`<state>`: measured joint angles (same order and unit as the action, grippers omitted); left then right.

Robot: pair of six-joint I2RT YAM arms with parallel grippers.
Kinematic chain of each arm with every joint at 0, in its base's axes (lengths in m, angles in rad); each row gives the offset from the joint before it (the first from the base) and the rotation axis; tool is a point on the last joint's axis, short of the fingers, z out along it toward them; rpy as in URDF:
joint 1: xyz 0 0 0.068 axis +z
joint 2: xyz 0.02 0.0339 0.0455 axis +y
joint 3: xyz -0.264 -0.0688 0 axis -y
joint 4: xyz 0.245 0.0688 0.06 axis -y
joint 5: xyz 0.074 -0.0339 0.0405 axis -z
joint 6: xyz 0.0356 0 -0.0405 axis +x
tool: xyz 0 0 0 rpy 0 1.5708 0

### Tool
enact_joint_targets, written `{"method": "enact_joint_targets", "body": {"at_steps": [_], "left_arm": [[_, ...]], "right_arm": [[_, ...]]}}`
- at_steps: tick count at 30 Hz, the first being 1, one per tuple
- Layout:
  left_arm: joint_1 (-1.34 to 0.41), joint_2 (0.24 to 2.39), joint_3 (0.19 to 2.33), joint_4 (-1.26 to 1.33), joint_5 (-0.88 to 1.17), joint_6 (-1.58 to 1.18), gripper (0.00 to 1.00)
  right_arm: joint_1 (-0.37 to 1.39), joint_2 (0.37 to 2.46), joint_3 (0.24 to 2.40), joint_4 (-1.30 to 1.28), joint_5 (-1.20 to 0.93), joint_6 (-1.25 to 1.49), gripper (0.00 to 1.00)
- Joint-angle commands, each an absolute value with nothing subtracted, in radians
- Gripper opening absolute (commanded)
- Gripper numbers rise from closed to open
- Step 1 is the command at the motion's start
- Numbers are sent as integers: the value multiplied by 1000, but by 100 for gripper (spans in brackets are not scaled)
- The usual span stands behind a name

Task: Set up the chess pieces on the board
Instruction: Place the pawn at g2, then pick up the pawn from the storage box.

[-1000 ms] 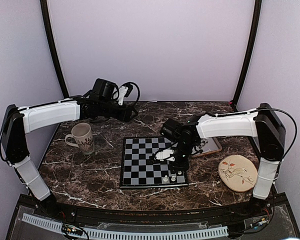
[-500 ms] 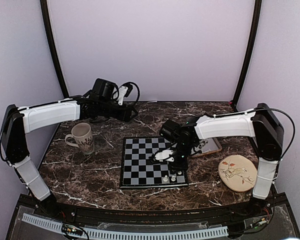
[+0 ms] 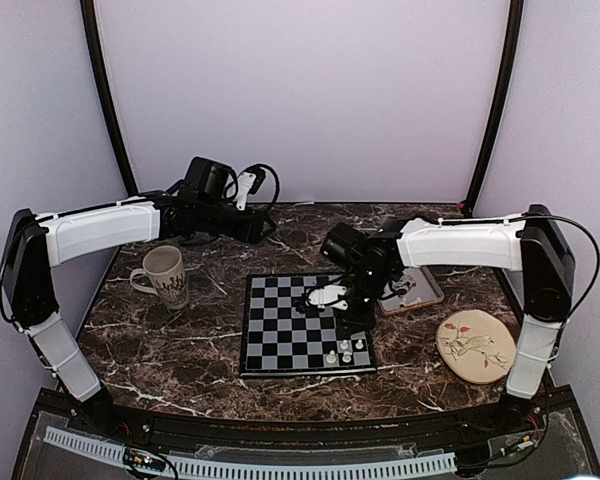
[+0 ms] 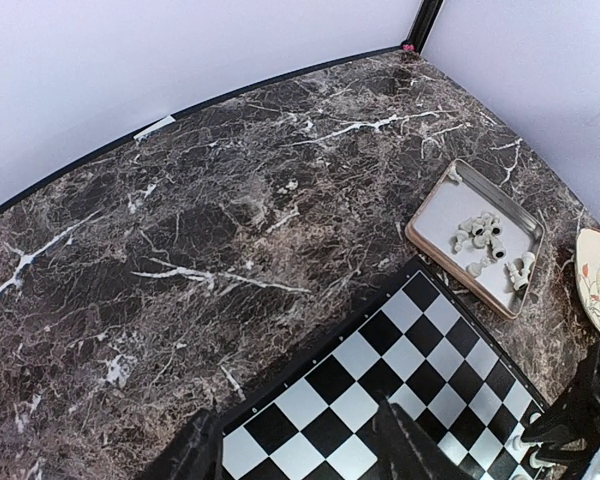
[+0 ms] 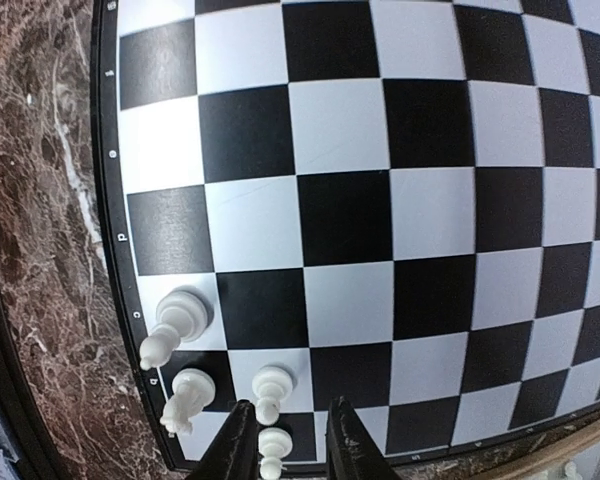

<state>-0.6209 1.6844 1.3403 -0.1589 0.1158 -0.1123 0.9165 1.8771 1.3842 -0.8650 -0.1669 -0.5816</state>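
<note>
Top view: right gripper [image 3: 351,320] hangs low over the board's [image 3: 280,335] near right corner, chess pieces [image 3: 346,350] clustered there.

Left wrist view: left gripper [image 4: 300,455] spread, empty, beyond the board's far edge.

Right wrist view: fingers [image 5: 235,445] slightly parted around a pawn [image 5: 272,452], seemingly clear of it. A skewed lift-off could clip it and topple its neighbours.

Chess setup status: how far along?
Early. Done: three pieces stand in a corner of the board. In hand: the right gripper straddles a fourth piece, upright on its square, jaws open, not touching it. Still to do: a heap of loose pieces in the tray; the left gripper is open and empty.
</note>
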Motion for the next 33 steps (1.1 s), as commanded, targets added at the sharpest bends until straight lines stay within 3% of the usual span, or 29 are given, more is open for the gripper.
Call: {"method": "enact_joint_targets", "body": {"at_steps": [1, 10, 19, 33], "left_arm": [[-621, 1657, 1339, -165, 126, -104, 54], [-621, 1661, 1340, -166, 143, -104, 54], [-621, 1666, 1343, -169, 150, -102, 54], [-621, 1681, 1348, -175, 162, -103, 54]], "right_arm": [[858, 1795, 1443, -911, -234, -581, 25], [612, 1778, 1470, -828, -151, -498, 21], [435, 1891, 1497, -779, -49, -417, 17], [379, 2029, 1549, -762, -51, -377, 19]]}}
